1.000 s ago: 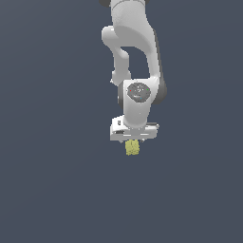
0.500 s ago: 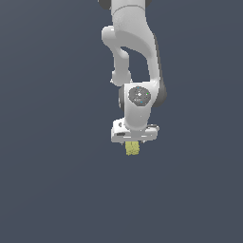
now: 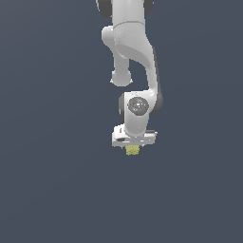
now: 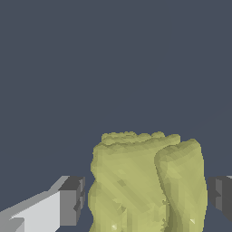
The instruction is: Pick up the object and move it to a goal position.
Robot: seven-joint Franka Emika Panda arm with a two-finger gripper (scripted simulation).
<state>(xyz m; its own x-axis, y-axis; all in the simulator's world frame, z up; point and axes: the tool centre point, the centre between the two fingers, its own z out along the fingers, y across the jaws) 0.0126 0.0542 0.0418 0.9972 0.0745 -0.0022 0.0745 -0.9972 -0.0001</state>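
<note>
The object is a small pale yellow-green lumpy block; only its lower part shows under the white gripper in the exterior view. In the wrist view the object fills the space between the two dark fingertips. One fingertip stands on each side of it, with a narrow gap visible on both sides. The gripper is open around the block and does not squeeze it. No goal marker shows in either view.
The white arm hangs down from the top of the exterior view. Everything around is a plain dark grey-blue surface with no other objects or edges in view.
The gripper has come down a little over the block, so less of the block shows beneath it. The block itself has stayed in place.
</note>
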